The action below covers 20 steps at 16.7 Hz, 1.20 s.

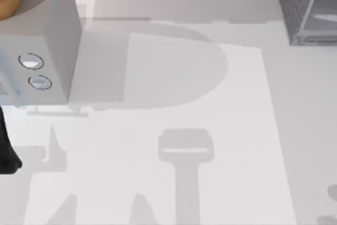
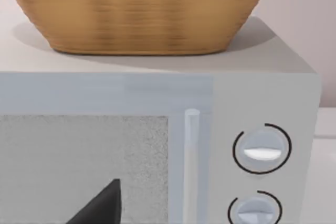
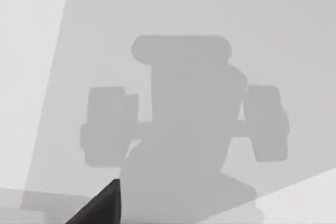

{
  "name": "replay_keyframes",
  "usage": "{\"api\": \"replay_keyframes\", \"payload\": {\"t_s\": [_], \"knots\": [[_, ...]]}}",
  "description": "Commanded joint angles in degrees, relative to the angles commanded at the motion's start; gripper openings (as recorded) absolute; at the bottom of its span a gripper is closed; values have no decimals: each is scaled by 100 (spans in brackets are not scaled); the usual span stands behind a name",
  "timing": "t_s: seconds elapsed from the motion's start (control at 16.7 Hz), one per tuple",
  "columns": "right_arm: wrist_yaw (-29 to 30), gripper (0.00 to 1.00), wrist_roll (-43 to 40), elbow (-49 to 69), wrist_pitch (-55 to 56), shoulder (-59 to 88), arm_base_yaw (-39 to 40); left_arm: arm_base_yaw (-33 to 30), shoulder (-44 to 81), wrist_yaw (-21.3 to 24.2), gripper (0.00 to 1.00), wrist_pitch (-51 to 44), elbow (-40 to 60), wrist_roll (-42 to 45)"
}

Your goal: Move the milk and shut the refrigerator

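Refrigerator [image 1: 297, 3] sits at the table's [image 1: 174, 130] two o'clock corner in the top view, dark speckled cabinet with its pale glassy door [image 1: 322, 11] slanting off the body, apparently ajar, so I judge shutting it remains undone. Its long axis cannot be told. Milk's whereabouts I cannot tell. At ten o'clock stands a light grey box [image 1: 47, 51] with two knobs, a wicker basket [image 2: 136, 9] on top. Whether either gripper is spread or pressed together I cannot tell.

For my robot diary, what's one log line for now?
refrigerator: table's far right | basket: on knobbed box | left arm: table's left edge
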Motion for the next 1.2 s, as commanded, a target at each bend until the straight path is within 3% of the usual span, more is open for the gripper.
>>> {"api": "replay_keyframes", "payload": {"t_s": [0.78, 1.02, 1.2], "knots": [[-3398, 100, -7841, 2394, -26, 7893, -6838, 0, 0, 0, 100, 0, 0, 0], [-4056, 100, -9168, 2750, 229, 9238, -8083, 0, 0, 0, 100, 0, 0, 0], [-4256, 100, -9528, 2853, 323, 9612, -8439, 0, 0, 0, 100, 0, 0, 0]]}}
